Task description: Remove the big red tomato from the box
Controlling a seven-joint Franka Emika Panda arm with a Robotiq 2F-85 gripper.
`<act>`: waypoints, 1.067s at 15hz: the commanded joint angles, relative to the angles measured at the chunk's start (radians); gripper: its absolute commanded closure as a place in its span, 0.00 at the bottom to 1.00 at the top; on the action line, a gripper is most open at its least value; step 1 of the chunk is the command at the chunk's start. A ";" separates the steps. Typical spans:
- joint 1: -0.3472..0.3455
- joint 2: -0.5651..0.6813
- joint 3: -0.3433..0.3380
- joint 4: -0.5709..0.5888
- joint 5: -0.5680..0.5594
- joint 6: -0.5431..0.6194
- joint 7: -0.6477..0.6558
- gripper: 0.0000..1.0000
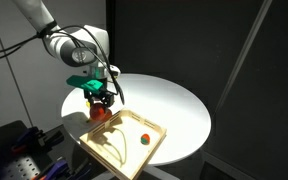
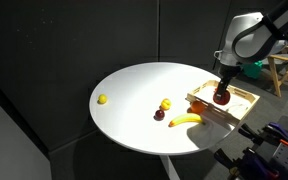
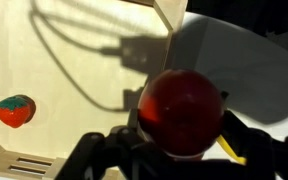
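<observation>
Closed on one big red tomato, the gripper holds it over one box's rim, one red-and-green piece inside.

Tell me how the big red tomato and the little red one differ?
The big red tomato is larger and all red; the little piece is red with green. The tomato is held by the gripper; the little piece lies free in the box. Both are red.
</observation>
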 commanded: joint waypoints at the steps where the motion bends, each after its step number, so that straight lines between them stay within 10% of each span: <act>1: -0.003 -0.001 0.004 0.001 0.000 -0.002 0.001 0.19; 7: -0.003 -0.001 0.004 0.001 0.000 -0.002 0.001 0.19; 8: -0.003 -0.001 0.004 0.001 0.000 -0.002 0.001 0.44; 16: 0.008 -0.026 0.018 0.035 0.006 -0.044 0.017 0.44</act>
